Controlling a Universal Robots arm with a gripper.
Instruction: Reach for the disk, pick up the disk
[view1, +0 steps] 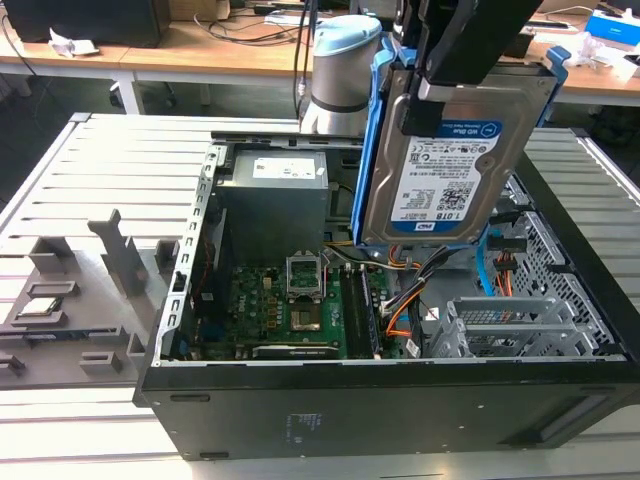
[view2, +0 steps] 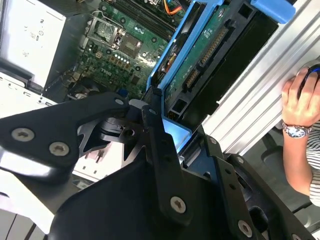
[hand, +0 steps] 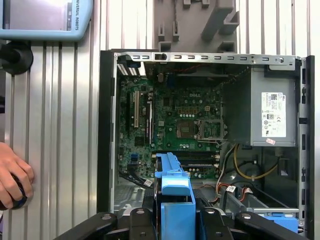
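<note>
Claw: the black metal claw is clenched on the upper edge of the flat silver disk with blue plastic rails.
Disk: it is held upright and lifted clear above the open black computer case, its white-and-blue label turned to the exterior view.
Case: the green motherboard is seen below in both wrist views.
Table: the ribbed grey table carries the case.
Person: a hand is rested on the table beside the case.

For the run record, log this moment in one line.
end effector: shut on disk | disk: lifted above open computer case | hand: beside case
</note>
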